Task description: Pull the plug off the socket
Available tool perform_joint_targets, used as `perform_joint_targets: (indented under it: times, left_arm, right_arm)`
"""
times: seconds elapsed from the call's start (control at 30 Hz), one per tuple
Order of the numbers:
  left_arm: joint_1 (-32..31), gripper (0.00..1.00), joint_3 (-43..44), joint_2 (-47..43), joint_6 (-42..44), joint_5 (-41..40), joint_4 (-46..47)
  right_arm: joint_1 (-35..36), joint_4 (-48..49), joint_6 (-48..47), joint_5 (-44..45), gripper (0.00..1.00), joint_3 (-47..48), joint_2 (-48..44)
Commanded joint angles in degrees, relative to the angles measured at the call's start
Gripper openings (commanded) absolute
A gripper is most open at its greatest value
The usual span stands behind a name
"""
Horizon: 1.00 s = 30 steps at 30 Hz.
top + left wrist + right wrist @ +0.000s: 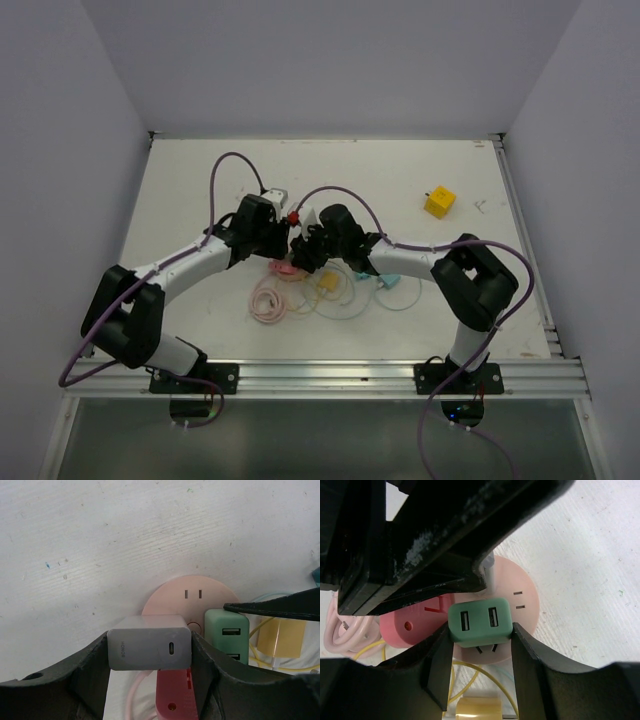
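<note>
Where the two arms met near the middle of the table, one round pale-pink socket lay flat on the white surface.

Task items:
- Socket: one. It was disc-shaped, with two pairs of narrow slots showing on its top face and a small ring mark near the centre.
- Grey charger plug: one. It was a rounded block with one oval port and faint "HONOR" lettering on the near face, and it sat on the near part of the socket.
- Green adapter plug: one. It was mint-green and rounded, with two USB ports on the end face. It stood on the socket just beside the grey charger plug. Dark slots showed beside its body in the pink face.

Grippers:
- Left gripper: one. It stood about half spread, with both black fingers pressed against the sides of the grey charger plug.
- Right gripper: one. It was set narrower, its fingers clamped on either side of the green adapter plug.

Other items:
- Rose-red plug: one, just beside the socket. Whether it was seated in the socket could not be told.
- Translucent yellow plug: one, near the socket.
- Pink cable coil: one.
- Yellow cube: one, well apart towards the far right.
</note>
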Motion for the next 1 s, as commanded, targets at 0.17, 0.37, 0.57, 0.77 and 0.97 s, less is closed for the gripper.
perform_joint_targets:
  times: [0.17,0.37,0.57,0.77,0.97]
  left_arm:
    - [-2.86,0.00,-5.37,7.60,-1.13,3.92,-10.22]
    - [-2.86,0.00,-5.46,8.39,-1.21,4.09,-10.05]
    - [-2.95,0.00,-5.55,8.83,-1.12,5.06,-9.87]
    - [-2.86,0.00,-5.46,9.36,-0.95,5.59,-9.87]
    - [-2.86,0.00,-4.32,9.97,-0.16,5.50,-10.49]
  right_arm:
    - [1.07,13.54,-0.05,-4.21,0.00,8.89,-7.79]
    - [0.90,14.50,-0.14,-4.12,0.00,9.51,-7.97]
    - [0.10,16.88,1.44,-4.82,0.00,9.42,-8.32]
    - [-0.42,18.82,3.02,-6.49,0.00,9.94,-9.29]
    - [-1.56,18.29,2.68,-9.83,0.00,10.30,-11.13]
